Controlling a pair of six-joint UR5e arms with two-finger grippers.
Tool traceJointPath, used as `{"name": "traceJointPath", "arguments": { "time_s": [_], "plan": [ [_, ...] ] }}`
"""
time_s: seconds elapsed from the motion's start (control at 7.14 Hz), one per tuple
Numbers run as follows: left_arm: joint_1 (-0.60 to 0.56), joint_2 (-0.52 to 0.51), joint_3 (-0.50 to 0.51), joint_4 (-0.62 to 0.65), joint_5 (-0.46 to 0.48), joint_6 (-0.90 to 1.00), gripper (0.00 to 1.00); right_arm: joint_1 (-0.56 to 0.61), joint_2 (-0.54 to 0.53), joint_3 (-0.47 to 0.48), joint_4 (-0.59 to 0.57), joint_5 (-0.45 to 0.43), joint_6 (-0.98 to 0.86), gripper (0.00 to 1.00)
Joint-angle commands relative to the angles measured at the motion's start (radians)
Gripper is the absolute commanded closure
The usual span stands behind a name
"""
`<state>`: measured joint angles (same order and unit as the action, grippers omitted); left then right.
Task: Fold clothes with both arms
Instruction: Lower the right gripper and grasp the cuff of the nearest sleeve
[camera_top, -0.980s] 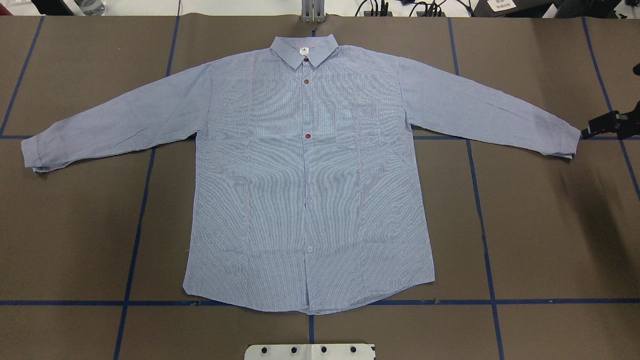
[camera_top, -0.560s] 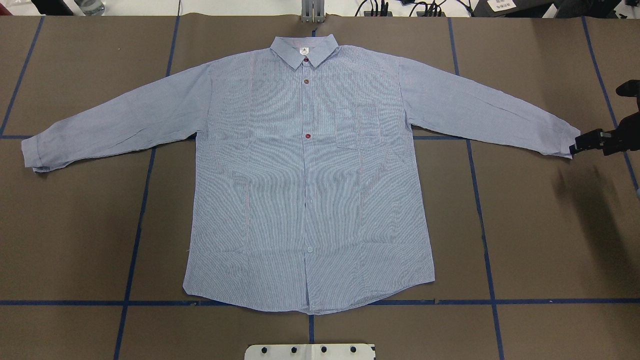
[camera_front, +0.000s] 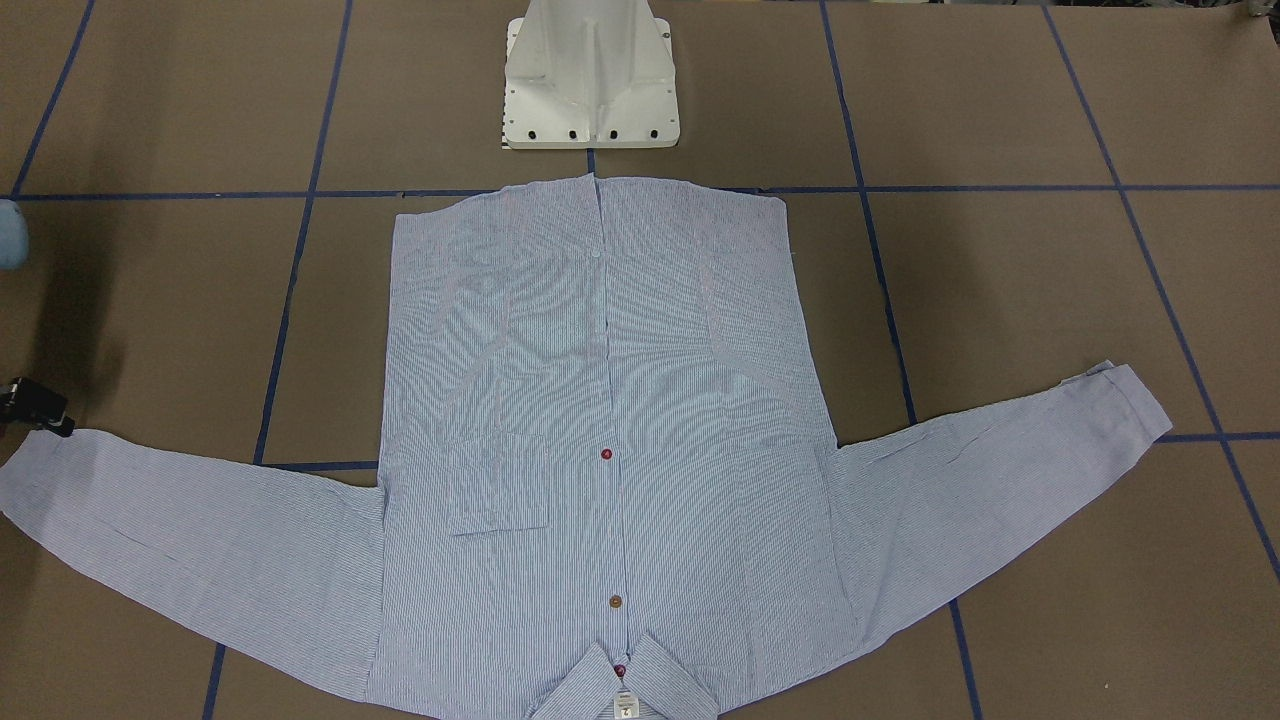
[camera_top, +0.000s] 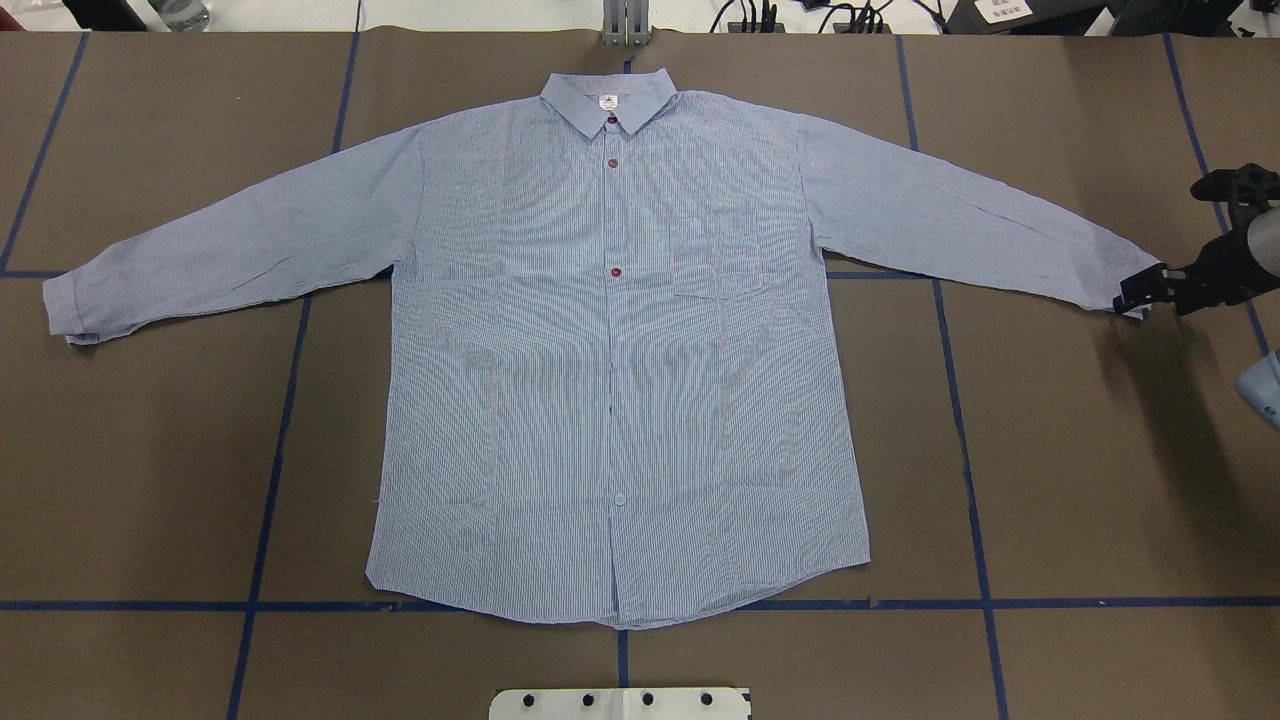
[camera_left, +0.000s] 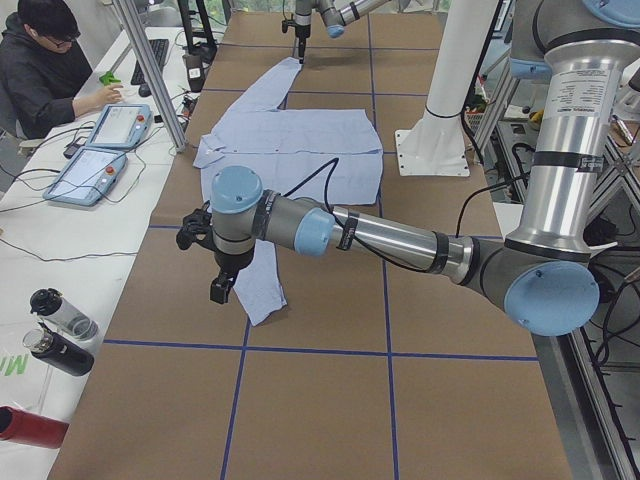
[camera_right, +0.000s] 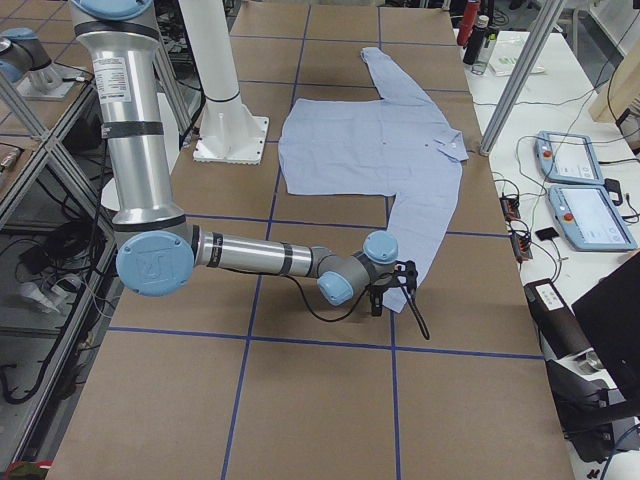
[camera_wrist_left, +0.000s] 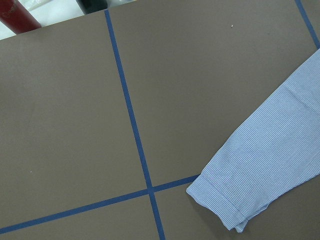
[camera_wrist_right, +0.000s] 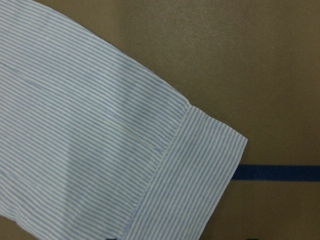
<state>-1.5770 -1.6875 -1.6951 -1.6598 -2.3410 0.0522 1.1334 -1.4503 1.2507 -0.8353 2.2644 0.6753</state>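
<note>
The shirt (camera_top: 615, 380) lay flat and face-up in the middle of the brown surface (camera_top: 1080, 500), buttoned. Its collar (camera_top: 608, 100) was at the far side from the robot and its hem was close to the white pedestal base (camera_front: 590, 80). Dark red buttons (camera_top: 615, 271) ran down the front, with the chest pocket (camera_top: 720, 255) just beside them. Both sleeves were spread out sideways, each angled slightly toward the robot. At the end of the sleeve on the robot's right, the right pincer (camera_top: 1135, 292) sat at the edge of the cuff (camera_wrist_right: 200, 170), low over the cloth. The right wrist view was about half filled with striped fabric, and the jaws were spread. The right arm (camera_right: 250, 255) reached out low along the surface toward that cuff. On the other side, the left pincer (camera_left: 222, 285) pointed downward above the other cuff (camera_wrist_left: 225, 205), apart from it. It showed only in the side view, so its opening could not be judged. Blue tape lines (camera_wrist_left: 132, 125) divided the surface into squares. Past the far edge, a person (camera_left: 45, 60) sat at a desk with two pendants (camera_left: 100, 150), and bottles (camera_left: 60, 330) lay nearby.
</note>
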Motion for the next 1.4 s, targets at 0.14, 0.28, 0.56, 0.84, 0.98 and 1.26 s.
{"name": "traceJointPath", "arguments": {
  "time_s": [0.14, 0.28, 0.56, 0.84, 0.98, 1.26],
  "plan": [
    [-0.002, 0.0, -0.008, 0.0, 0.0, -0.002, 0.0, -0.001, 0.004, 0.004, -0.007, 0.004, 0.0, 0.44],
    [0.0, 0.0, -0.008, 0.0, 0.0, -0.002, 0.0, -0.001, 0.008, 0.007, -0.007, 0.007, 0.0, 0.55],
    [-0.001, 0.0, -0.008, 0.002, 0.002, -0.002, 0.0, -0.001, 0.024, 0.007, -0.016, 0.012, 0.0, 0.69],
    [0.0, 0.0, -0.005, 0.002, 0.0, -0.002, 0.0, 0.006, 0.022, 0.027, -0.012, 0.017, 0.0, 1.0],
    [-0.001, 0.0, -0.008, 0.002, 0.0, -0.002, 0.01, 0.019, 0.019, 0.067, -0.013, 0.023, 0.0, 1.0],
    [-0.002, 0.0, -0.006, 0.002, 0.002, -0.002, 0.0, 0.046, 0.024, 0.19, -0.013, 0.07, -0.002, 1.0]
  ]
}}
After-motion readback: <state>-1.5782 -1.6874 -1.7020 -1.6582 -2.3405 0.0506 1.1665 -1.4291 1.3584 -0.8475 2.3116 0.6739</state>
